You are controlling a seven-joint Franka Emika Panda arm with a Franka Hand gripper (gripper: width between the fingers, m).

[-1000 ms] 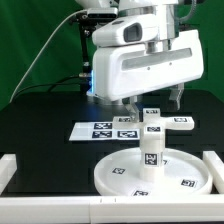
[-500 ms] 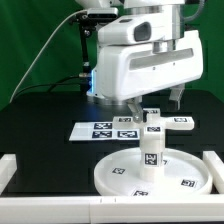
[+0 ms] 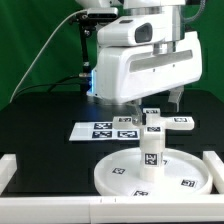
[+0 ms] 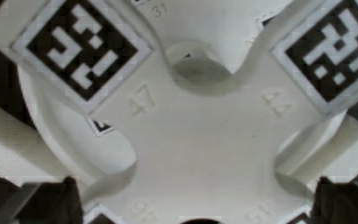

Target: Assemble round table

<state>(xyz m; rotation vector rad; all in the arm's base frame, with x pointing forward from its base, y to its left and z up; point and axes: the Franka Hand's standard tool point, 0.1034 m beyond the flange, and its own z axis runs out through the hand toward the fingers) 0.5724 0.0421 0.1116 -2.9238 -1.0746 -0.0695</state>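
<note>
The large rimmed round disc (image 3: 112, 176) lies at the front of the black table. The short thick post (image 3: 150, 152) stands upright on its middle. The four-armed cross piece (image 3: 166, 122) sits on top of the post, tags facing up. My big white gripper (image 3: 153, 104) hangs just above and behind the cross piece. In the wrist view the cross piece (image 4: 202, 120) fills the picture, its hub and two tagged arms close under the camera. The gripper (image 4: 197, 205) is open, and its dark fingers (image 4: 48, 202) stand wide apart on either side of the hub.
The marker board (image 3: 100, 130) lies flat on the table behind the disc, toward the exterior view's left. White rails (image 3: 18, 166) border the table's front and sides. Cables hang behind the arm.
The gripper has shifted slightly over the cross piece. The disc, post and cross piece have not moved.
</note>
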